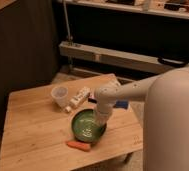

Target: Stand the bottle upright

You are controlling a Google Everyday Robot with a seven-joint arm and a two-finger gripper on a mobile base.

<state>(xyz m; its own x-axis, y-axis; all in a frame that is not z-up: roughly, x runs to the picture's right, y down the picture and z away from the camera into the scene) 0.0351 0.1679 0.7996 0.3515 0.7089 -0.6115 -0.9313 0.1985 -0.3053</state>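
Note:
The bottle [78, 98] is small, slim and white, and it lies on its side on the wooden table [33, 130], pointing from front left to back right. It rests just right of a translucent plastic cup [60, 94]. My white arm reaches in from the right and bends down. The gripper [100, 119] hangs shut over the right part of a green bowl [86, 127], to the right of and nearer than the bottle, and holds nothing that I can see.
An orange carrot [79, 146] lies in front of the bowl near the table's front edge. A blue box [122, 104] shows partly behind my arm. Dark shelving and a grey rail stand behind the table.

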